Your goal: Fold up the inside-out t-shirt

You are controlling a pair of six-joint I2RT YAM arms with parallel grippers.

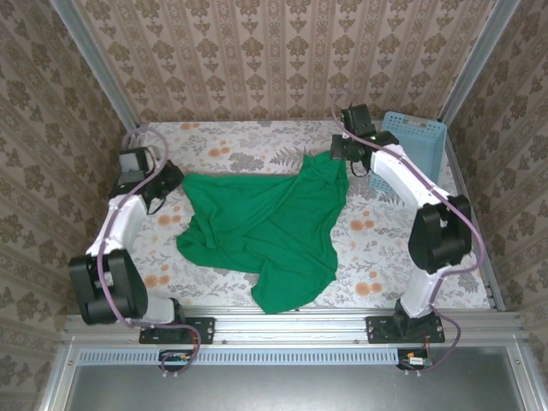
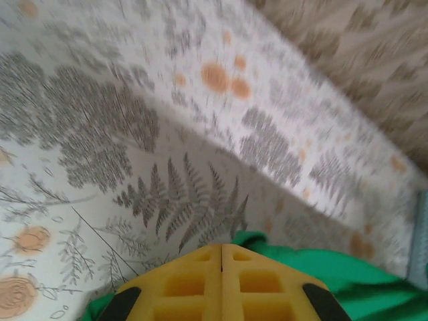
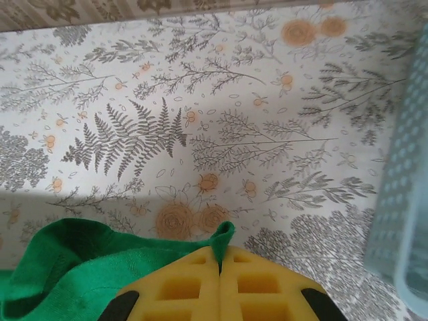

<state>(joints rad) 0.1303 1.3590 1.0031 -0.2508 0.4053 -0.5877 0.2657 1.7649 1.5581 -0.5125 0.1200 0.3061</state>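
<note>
One green t-shirt (image 1: 265,227) lies rumpled across the middle of the flowered table (image 1: 377,248), with its far corners drawn toward the two arms. The right gripper (image 3: 221,249) is clamped on a fold of cloth that pokes up between its jaws. The left gripper (image 2: 221,246) is pressed closed, green cloth spreading from beneath it. A blue basket (image 1: 415,141) stands at far right.
</note>
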